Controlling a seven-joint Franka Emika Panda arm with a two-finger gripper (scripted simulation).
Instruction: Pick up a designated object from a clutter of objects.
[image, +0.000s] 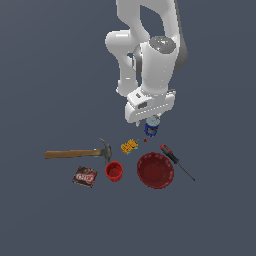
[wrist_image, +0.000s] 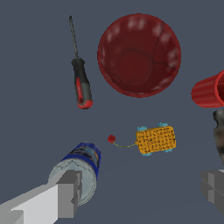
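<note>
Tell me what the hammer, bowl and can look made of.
Hammer: brown grained handle, likely wood; dark head, probably metal. Red bowl: glossy with soft highlights, plastic perhaps. Blue can: silvery-grey lid suggests metal, with a printed label.

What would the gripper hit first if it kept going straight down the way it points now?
Probably the blue can: one finger overlaps its silver-grey lid in the wrist view, so that finger would likely land on the rim, not beside it. The gripper is open; the gap between fingers shows bare floor. Depth is unclear.

Glossy red bowl, wooden-handled hammer
</note>
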